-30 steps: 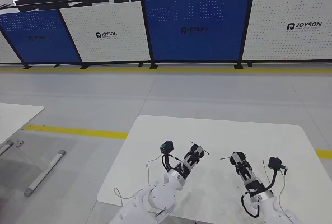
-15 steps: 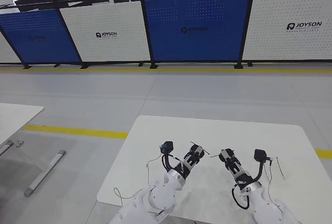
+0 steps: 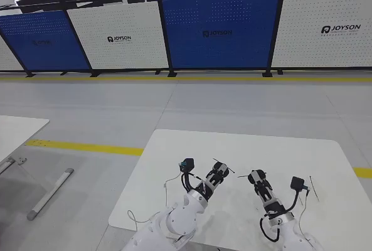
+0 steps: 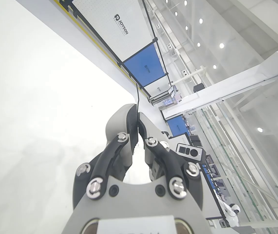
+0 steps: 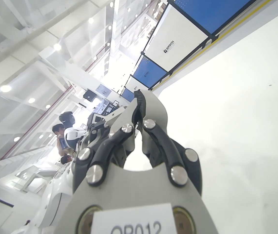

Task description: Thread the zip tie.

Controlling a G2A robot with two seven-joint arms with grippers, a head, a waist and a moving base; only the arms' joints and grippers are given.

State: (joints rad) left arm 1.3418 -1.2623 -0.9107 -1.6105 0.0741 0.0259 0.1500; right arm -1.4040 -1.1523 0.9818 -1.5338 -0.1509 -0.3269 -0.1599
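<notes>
A thin black zip tie (image 3: 230, 169) crosses the tips of my left gripper (image 3: 221, 167), which is shut on it above the white table (image 3: 192, 150). In the left wrist view the zip tie (image 4: 137, 96) sticks straight out from between the closed fingers of the left gripper (image 4: 137, 113). My right gripper (image 3: 253, 175) stands just to the right, also shut, with a short thin black strip (image 3: 241, 176) poking from its tip toward the left gripper. In the right wrist view the right gripper (image 5: 137, 96) has its pads pressed together. I cannot tell whether the strip and the zip tie touch.
The table's front edge lies close to both arms, and bare tabletop stretches beyond the grippers. A second white table (image 3: 10, 132) stands at the far left. Blue and white panels (image 3: 173, 37) fence the back of the floor.
The right arm has swung left toward the left gripper with its black strip, then eased back slightly. The left arm has stayed still with the zip tie.
</notes>
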